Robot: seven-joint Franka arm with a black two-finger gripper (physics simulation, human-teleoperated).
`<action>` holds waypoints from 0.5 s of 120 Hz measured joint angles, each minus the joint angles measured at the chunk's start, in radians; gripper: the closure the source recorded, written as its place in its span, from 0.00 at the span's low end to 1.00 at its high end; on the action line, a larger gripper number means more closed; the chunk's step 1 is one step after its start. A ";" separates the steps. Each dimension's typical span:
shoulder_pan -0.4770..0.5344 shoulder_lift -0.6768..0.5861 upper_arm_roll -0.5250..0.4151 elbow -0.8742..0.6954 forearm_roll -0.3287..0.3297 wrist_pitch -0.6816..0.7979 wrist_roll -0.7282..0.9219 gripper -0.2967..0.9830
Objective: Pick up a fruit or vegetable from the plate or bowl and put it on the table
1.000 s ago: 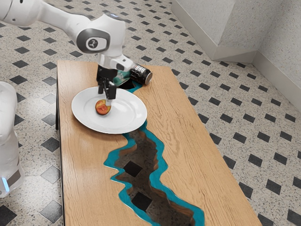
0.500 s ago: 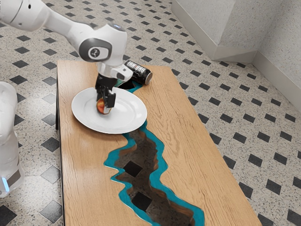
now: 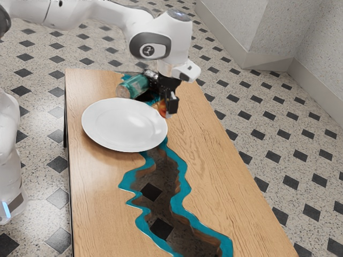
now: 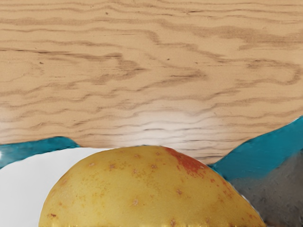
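Note:
My gripper (image 3: 165, 109) is shut on a red-and-yellow fruit (image 3: 162, 109), held in the air at the edge of the white plate (image 3: 124, 124) on the exterior view's right. Part of the fruit is hidden behind a black finger. In the wrist view the fruit (image 4: 151, 189) looms large and yellow with a red patch, and the plate (image 4: 28, 189) lies below it. The wooden table (image 3: 198, 150) extends beyond the plate. Nothing rests on the plate.
A teal can (image 3: 134, 85) lies on its side behind the plate, near the hand. The dark can beside it is mostly hidden by the gripper. A teal-edged dark channel (image 3: 155, 184) runs along the table.
My gripper has closed on the fruit, raised it off the plate and carried it toward the exterior view's right, to the plate's edge. The teal can has come into fuller sight.

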 joint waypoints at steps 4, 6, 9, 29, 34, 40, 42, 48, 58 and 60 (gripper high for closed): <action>-0.012 0.050 -0.007 0.047 -0.001 -0.005 -0.002 0.42; -0.018 0.074 -0.009 0.070 -0.001 -0.007 -0.003 0.42; -0.030 0.117 -0.011 0.110 -0.001 -0.010 -0.005 0.42; -0.097 0.266 -0.014 0.234 -0.003 -0.021 -0.014 0.42; -0.103 0.272 -0.013 0.239 -0.004 -0.023 -0.015 0.36; -0.104 0.274 -0.011 0.241 -0.007 -0.024 -0.016 0.32; -0.104 0.274 -0.010 0.242 -0.008 -0.025 -0.016 0.31; -0.100 0.273 -0.008 0.242 -0.009 -0.026 -0.016 0.29; -0.090 0.274 -0.005 0.243 -0.011 -0.028 -0.015 0.26; -0.089 0.273 -0.005 0.243 -0.011 -0.028 -0.015 0.26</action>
